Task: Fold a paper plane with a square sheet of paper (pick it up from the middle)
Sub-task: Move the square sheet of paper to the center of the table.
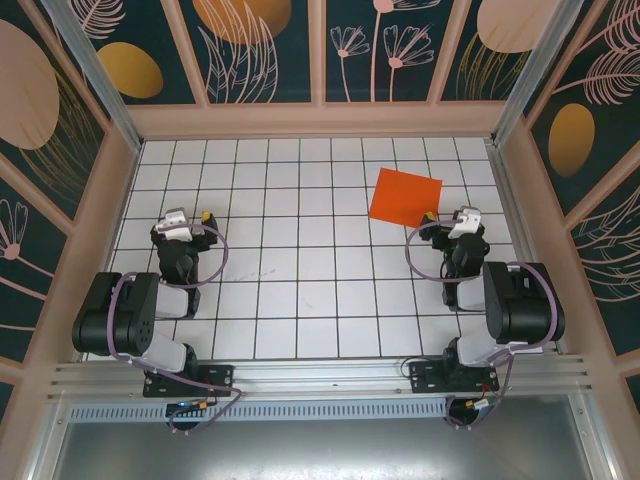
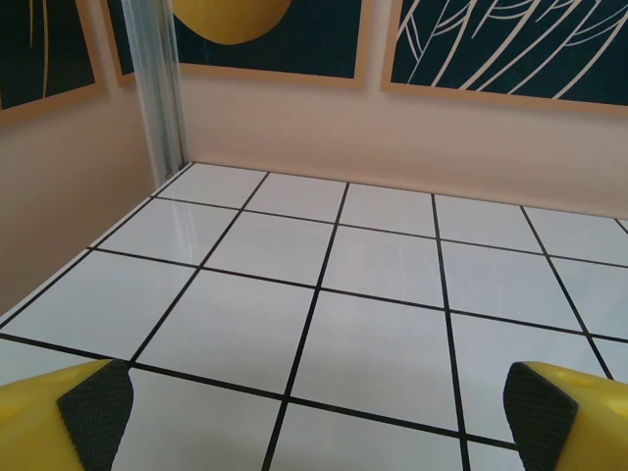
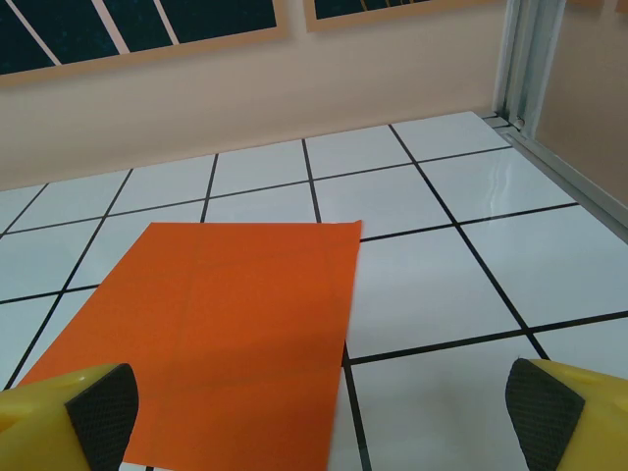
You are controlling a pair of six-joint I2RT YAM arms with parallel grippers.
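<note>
We find no text, label, brand, number or sign that can be read on anything in these views.

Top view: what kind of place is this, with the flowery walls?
Most likely a small robot workshop booth, not a home. Black robot arms, left and right, are bolted to a metal rail, the white tabletop is marked in a black grid, and leaf-patterned walls box it in.

Bright, even overhead illumination. The white worktop [image 1: 300, 290] returns a soft sheen, strongest at 2 o'clock in the right wrist view. Shadows are faint and diffuse. Straight frame lines splay toward the top view's edges. The fingers [image 3: 98, 412] at 7 o'clock render slightly soft.
</note>
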